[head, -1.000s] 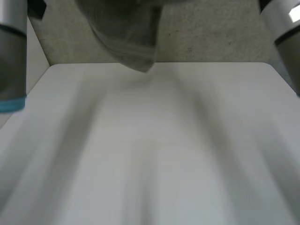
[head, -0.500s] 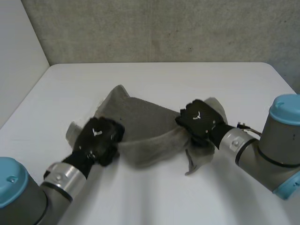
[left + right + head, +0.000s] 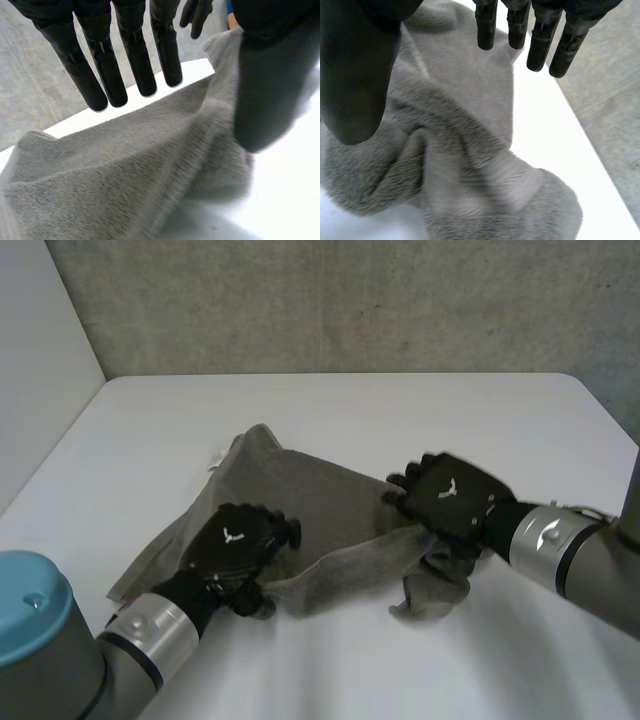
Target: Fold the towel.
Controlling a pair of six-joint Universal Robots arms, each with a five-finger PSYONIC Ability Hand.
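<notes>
Currently, seen from the near side of the table, with 12 o'clock as the far edge:

- Table point(image 3: 420, 410): white, with a grey wall point(image 3: 330, 300) beyond it at 12 o'clock.
- Towel point(image 3: 315, 490): grey and rumpled, on the middle of the table, weighted toward 8 o'clock. One corner points to 11 o'clock, a flat flap lies out to 8 o'clock, and a thick bunched lump sits at 4 o'clock.
- Long axis: a raised ridge of cloth running roughly 8 to 2 o'clock, from one hand to the other.
- Left hand point(image 3: 232, 552): palm down on the towel's 8 o'clock end, at the near end of the ridge. Fingers point(image 3: 131, 55) are straight, above the cloth. The thumb point(image 3: 270, 85) is set apart from them, and the towel's edge rises into that gap. Wide, and not pinching as far as I can see.
- Right hand point(image 3: 452, 498): on the towel's 3 o'clock end, just beyond the lump. Fingers point(image 3: 540, 37) are straight, the thumb point(image 3: 355, 75) is well apart, and cloth is heaped under the palm. Wide, holding nothing.
- Key relation: the towel lies directly under both hands. The lump is at 6 o'clock from the right hand and touching it, so that hand is much the nearer. The flap falls to the left hand.
- Judgement: no clean fold is made yet. The towel probably wants flattening along the ridge, with its ends drawn toward 8 and 2 o'clock, before any edge is brought over.
- Risk, as I judge it: the lump may drag rather than open if it is only pressed.
</notes>
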